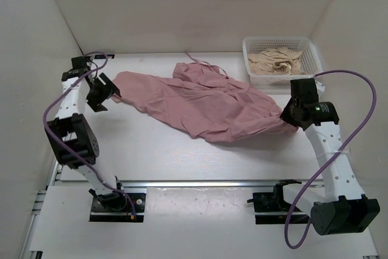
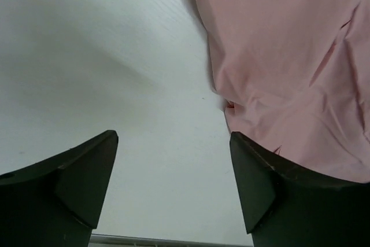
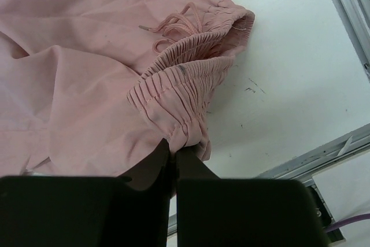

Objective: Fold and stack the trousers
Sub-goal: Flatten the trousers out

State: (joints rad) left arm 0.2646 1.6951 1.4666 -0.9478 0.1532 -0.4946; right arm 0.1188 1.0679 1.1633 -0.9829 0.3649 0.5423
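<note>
The right pincer (image 3: 172, 151) is shut tight on the stretchy waist of the pink trousers (image 1: 200, 104). The trousers lie long and crumpled across the white tabletop (image 1: 157, 150), with no fold made. A bit farther back, the left pincer (image 2: 173, 143) is wide open beside the leg end and holds nothing. Far off sits a basket (image 1: 279, 39) with a beige cloth (image 1: 277, 62) in it. I think all the folding and stacking is yet to do
</note>
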